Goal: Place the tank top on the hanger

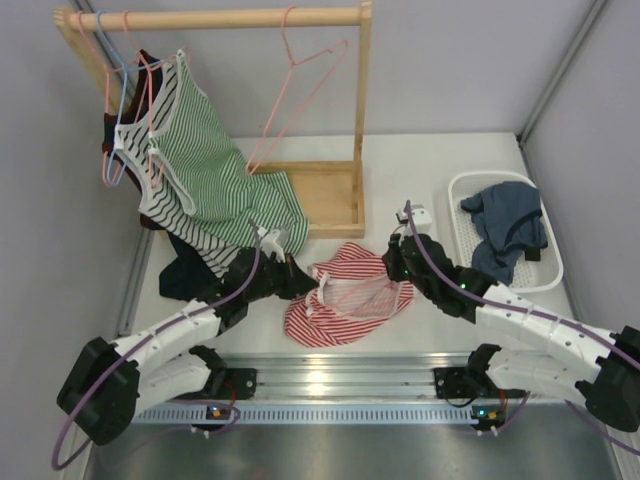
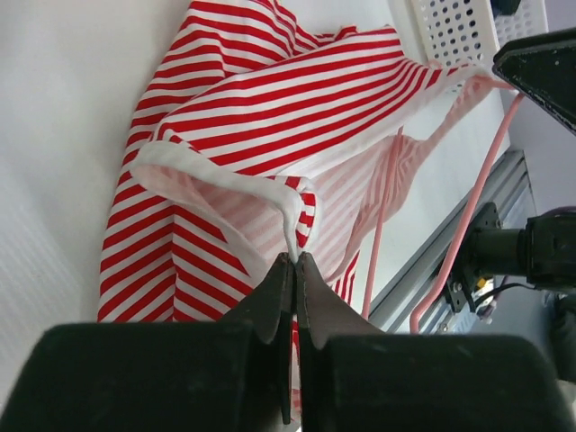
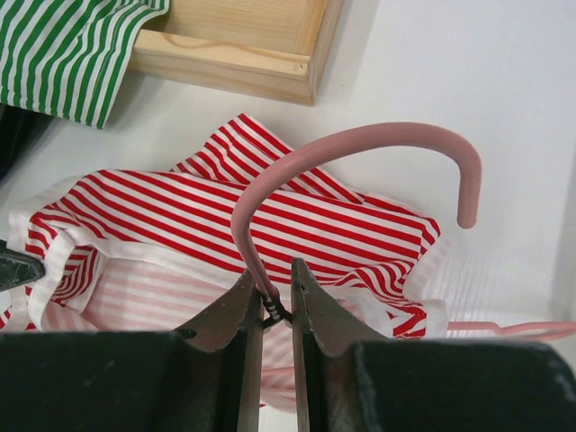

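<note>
The red-and-white striped tank top [image 1: 352,296] lies on the white table between the arms. My left gripper [image 1: 313,292] is shut on its white trim [image 2: 290,241] and lifts that edge, holding an opening apart. My right gripper [image 1: 393,262] is shut on the twisted neck of a pink wire hanger [image 3: 270,301]; its hook [image 3: 360,144] curves above the top. In the left wrist view the hanger's pink wire [image 2: 463,225] runs inside the opening of the tank top [image 2: 270,117].
A wooden rack [image 1: 340,190] stands at the back with a green-and-white striped top [image 1: 215,170], a dark garment, a pink hanger [image 1: 295,85] and a light blue hanger [image 1: 120,90]. A white basket [image 1: 555,275] with a dark blue garment is at right.
</note>
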`<state>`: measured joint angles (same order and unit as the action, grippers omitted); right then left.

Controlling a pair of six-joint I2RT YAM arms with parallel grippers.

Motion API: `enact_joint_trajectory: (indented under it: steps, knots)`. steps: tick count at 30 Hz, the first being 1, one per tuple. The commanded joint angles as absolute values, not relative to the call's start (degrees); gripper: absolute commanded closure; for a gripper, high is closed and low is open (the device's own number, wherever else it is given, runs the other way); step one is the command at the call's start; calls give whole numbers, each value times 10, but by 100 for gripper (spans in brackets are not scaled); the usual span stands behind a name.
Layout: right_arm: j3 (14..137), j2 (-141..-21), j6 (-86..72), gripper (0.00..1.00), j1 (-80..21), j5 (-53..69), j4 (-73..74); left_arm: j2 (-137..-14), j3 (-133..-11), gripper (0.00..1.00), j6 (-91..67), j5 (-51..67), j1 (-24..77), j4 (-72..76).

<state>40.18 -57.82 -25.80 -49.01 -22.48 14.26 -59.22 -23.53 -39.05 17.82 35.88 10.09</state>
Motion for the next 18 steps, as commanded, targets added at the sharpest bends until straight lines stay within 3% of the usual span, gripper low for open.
enact_joint_trajectory:
  steps: [1,18]
  knots:
    - [434,-584,-272,100,-498,-254,144,-557,-207,100,-427,195,338,157]
    - [465,-616,-309,100,-497,-316,168,-379,-145,100,-455,133,329,3]
